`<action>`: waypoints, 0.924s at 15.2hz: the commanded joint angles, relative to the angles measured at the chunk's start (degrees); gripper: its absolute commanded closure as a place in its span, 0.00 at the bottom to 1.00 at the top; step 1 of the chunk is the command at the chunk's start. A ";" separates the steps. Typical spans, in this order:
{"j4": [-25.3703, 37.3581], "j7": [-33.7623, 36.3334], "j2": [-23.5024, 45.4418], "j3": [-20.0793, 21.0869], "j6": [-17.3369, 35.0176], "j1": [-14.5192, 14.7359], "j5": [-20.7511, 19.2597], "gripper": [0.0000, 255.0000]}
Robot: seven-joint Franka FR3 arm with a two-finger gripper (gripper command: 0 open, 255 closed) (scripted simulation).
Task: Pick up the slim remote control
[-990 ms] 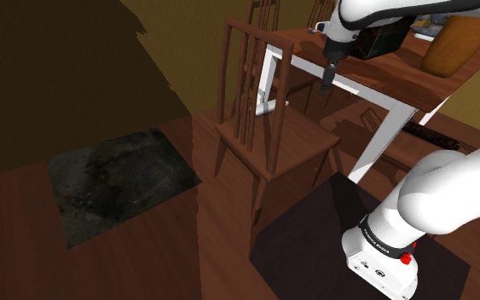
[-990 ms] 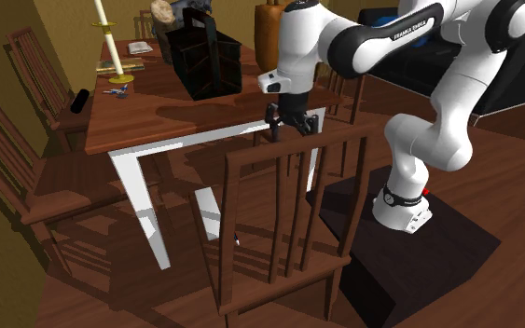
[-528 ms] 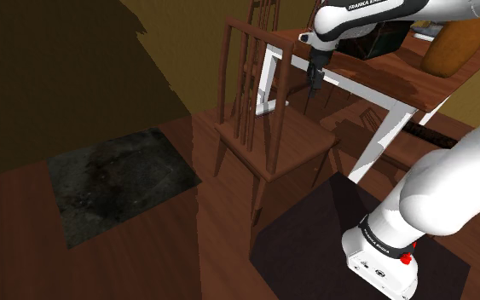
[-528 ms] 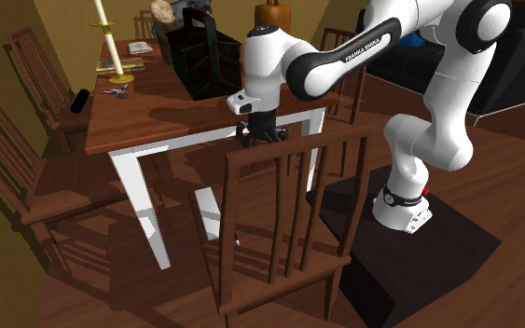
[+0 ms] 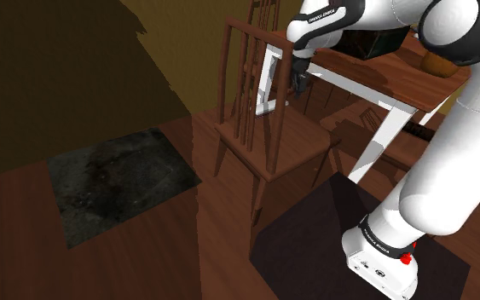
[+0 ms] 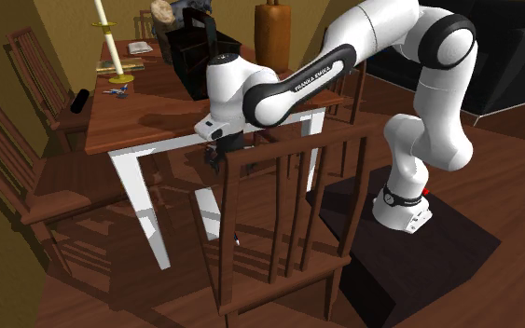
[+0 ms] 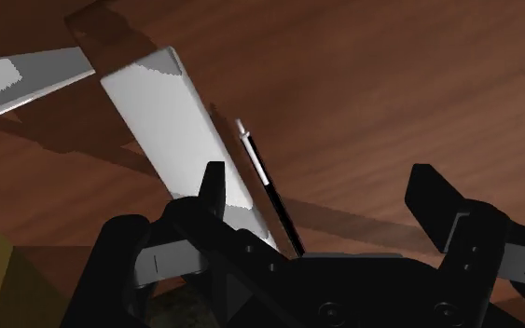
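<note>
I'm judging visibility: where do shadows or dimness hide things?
Shoulder view: wall at upper left dim, detail lost. Second exterior view: well lit, the dark object distinct on the left chair seat. Wrist view: the open tool black, white table leg bright.

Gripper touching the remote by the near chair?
Apart. In the second exterior view the gripper hangs off the near side of the table, by the chair back; the remote lies low down beneath the gripper, by the near chair.

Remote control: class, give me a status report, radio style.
Tool open, empty, beside table. Remote low down beside table, below tool, untouched. Chair back close beside tool.
</note>
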 commanded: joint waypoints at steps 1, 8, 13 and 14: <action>3.97 -5.32 4.64 0.73 0.25 -0.77 2.19 0.00; 17.66 -17.92 18.28 4.79 -0.52 -3.97 6.49 0.00; 16.15 -18.23 19.91 5.14 2.55 -4.16 7.09 0.00; 15.89 -18.30 20.27 5.22 3.15 -4.20 7.22 0.00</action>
